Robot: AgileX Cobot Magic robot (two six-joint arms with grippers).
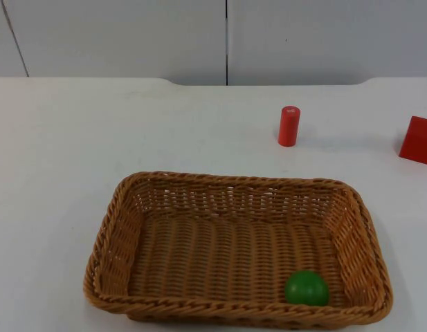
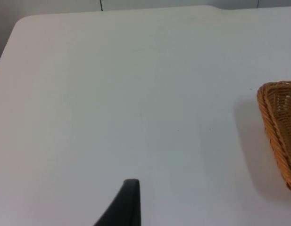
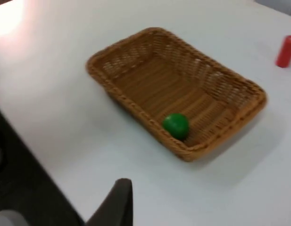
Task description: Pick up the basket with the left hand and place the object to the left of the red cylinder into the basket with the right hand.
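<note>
A brown wicker basket (image 1: 234,181) rests on the white table near its front edge. Inside it, a green ball (image 1: 306,288) lies against the front right corner. The red cylinder (image 1: 288,126) stands upright behind the basket, toward the right. My left gripper (image 2: 128,207) hovers over bare table to the left of the basket (image 2: 272,108), apart from it. My right gripper (image 3: 118,202) is back near a table edge, some way off from the basket (image 3: 91,66), the ball (image 3: 175,125) and the cylinder (image 3: 286,51). Neither gripper holds anything that I can see.
A red block (image 1: 417,140) sits at the far right, right of the cylinder. The grey partition wall (image 1: 227,38) closes off the back of the table. Beyond the table edge close to the right gripper is a dark drop (image 3: 22,188).
</note>
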